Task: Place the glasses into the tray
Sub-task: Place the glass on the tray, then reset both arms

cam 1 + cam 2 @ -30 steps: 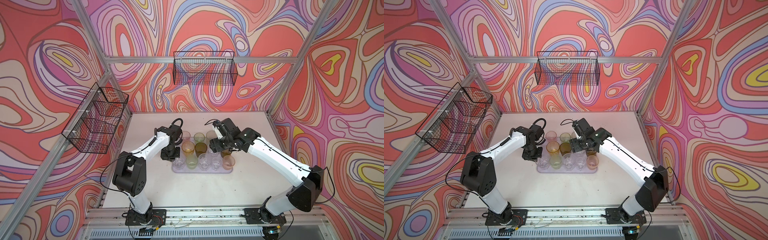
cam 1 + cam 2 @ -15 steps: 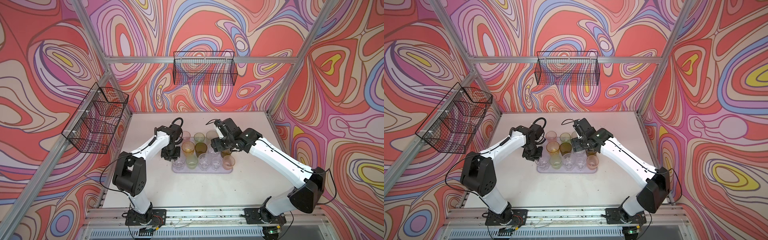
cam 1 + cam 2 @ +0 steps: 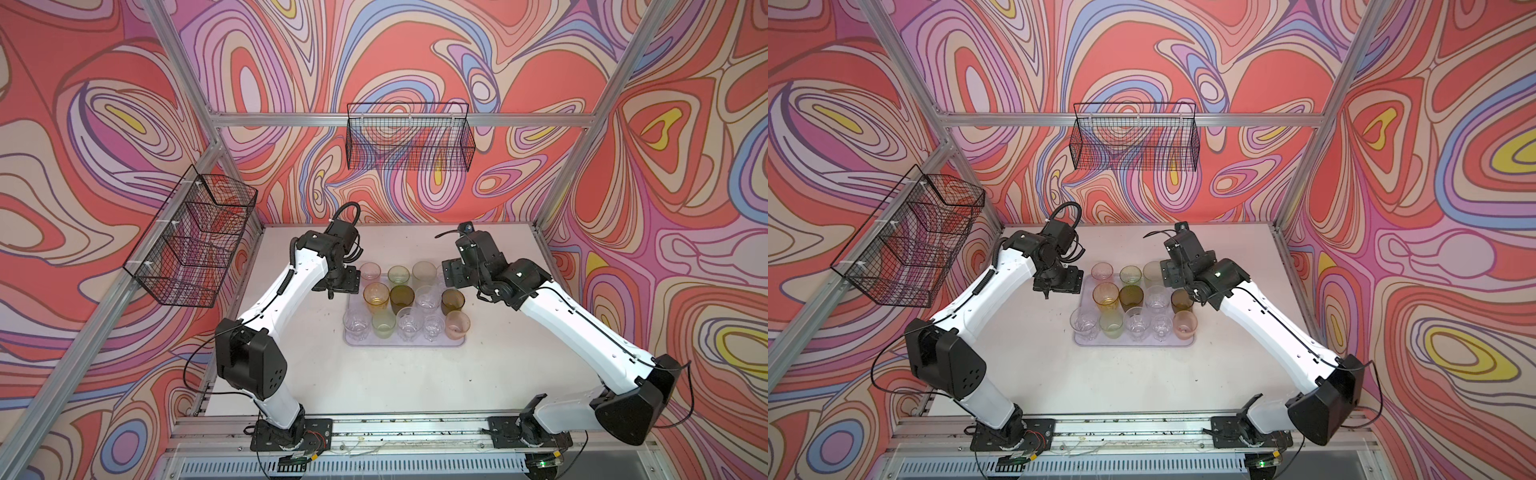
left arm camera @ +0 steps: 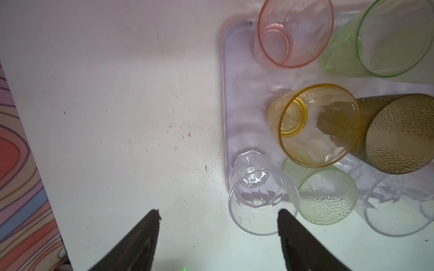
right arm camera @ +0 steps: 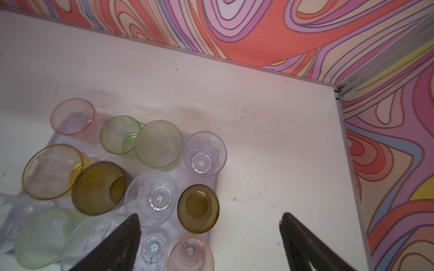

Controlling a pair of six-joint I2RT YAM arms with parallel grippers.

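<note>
Tray (image 3: 405,343): pale lavender, flat on the white table (image 3: 374,386) between the two arms, with its long side running left to right.
Glasses: thirteen tumblers stand upright, mouths up, crowded on the tray in three rows.
Back row: from the left, pink glass (image 3: 370,271), pale green glass (image 3: 398,274), dimpled pale glass (image 3: 424,272) and corner clear glass (image 5: 204,153). The last stands at the far right corner and is mostly hidden by the right arm in both top views. Whether its base sits wholly inside the rim cannot be told.
Middle row: amber glass (image 3: 376,297), olive-brown glass (image 3: 402,296) just beside it, middle clear glass (image 3: 427,298), second olive-brown glass (image 3: 452,301).
Front row: faceted clear glass (image 3: 356,326), dimpled green glass (image 3: 383,326), taller clear glass (image 3: 409,327), smaller clear glass (image 3: 433,327), peach-pink glass (image 3: 457,325).
Left gripper (image 4: 218,212): jaws spread wide with nothing between them. It hangs over bare table just beside the tray's left end. In the left wrist view one fingertip (image 4: 285,218) overlaps the faceted clear glass's rim, and contact cannot be told.
Right gripper (image 5: 210,215): jaws as wide apart, holding nothing. It hangs above the tray's far right part, with the second olive-brown glass and bare table showing between its fingers.
Back basket (image 3: 409,137): black wire, hung on the rear frame bar.
Side basket (image 3: 193,237): black wire, hung on the left frame bar.
</note>
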